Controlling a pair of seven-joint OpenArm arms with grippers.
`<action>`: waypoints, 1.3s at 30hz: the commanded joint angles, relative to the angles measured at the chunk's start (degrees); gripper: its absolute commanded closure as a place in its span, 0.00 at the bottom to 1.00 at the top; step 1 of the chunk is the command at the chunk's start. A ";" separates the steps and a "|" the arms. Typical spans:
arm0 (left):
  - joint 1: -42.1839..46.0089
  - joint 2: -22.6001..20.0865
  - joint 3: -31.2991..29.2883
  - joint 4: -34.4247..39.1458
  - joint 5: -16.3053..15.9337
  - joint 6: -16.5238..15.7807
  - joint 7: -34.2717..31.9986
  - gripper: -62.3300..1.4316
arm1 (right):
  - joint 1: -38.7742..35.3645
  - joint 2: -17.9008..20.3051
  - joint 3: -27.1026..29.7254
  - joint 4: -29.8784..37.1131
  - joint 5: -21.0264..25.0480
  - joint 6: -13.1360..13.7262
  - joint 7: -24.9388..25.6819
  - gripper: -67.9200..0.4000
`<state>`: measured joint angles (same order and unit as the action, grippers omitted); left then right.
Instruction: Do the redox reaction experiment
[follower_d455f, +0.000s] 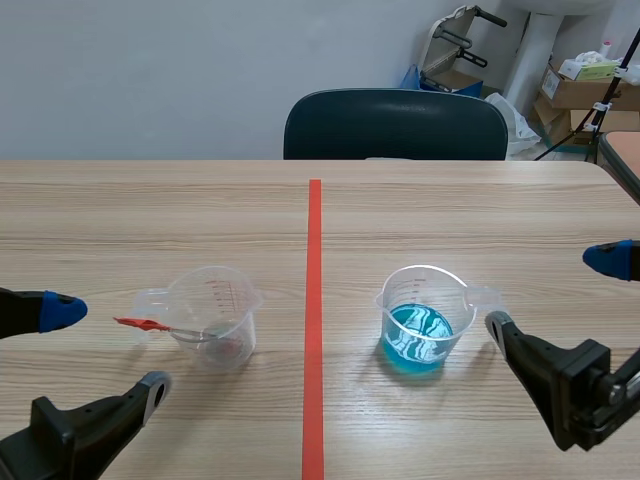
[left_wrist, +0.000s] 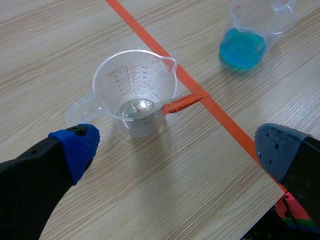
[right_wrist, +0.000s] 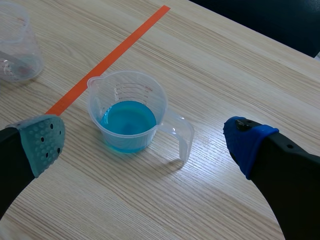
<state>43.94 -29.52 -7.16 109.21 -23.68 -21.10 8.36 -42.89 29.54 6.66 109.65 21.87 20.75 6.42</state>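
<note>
Left end effector (left_wrist: 177, 150) fingers spread wide, holding nothing, above wooden tabletop (left_wrist: 60, 45). Clear measuring cup (left_wrist: 135, 95) ahead between fingers; orange-handled tool (left_wrist: 182, 102) leaning inside, handle over rim. Cup of blue liquid (left_wrist: 250, 40) well apart, across tape line (left_wrist: 150, 40).

A plain office-like room serving as a makeshift lab: a wood-grain counter (follower_d455f: 520, 210), split by an orange-red tape line (follower_d455f: 314, 300), carries a measuring cup (follower_d455f: 425, 320) of blue liquid. Beyond stand a dark chair (follower_d455f: 395, 125), a bare wall (follower_d455f: 150, 70) and cardboard boxes (follower_d455f: 578, 92) stacked in the corner.
</note>
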 joint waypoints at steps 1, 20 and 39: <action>-0.31 0.44 0.07 0.98 -0.55 -0.07 -0.81 0.00 | -0.11 0.44 0.39 0.76 0.42 0.04 1.66 0.00; -0.31 0.44 0.07 0.98 -0.55 -0.07 -0.81 0.00 | 0.07 0.44 0.39 0.76 0.39 0.24 2.19 0.00; 5.73 0.26 -5.42 0.98 2.05 -0.11 -9.70 0.00 | 6.73 0.48 -4.83 0.74 -4.00 1.77 3.48 0.00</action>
<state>48.75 -29.52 -12.10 109.21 -21.08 -21.12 -0.38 -37.34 29.54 2.02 109.65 17.28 22.74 9.43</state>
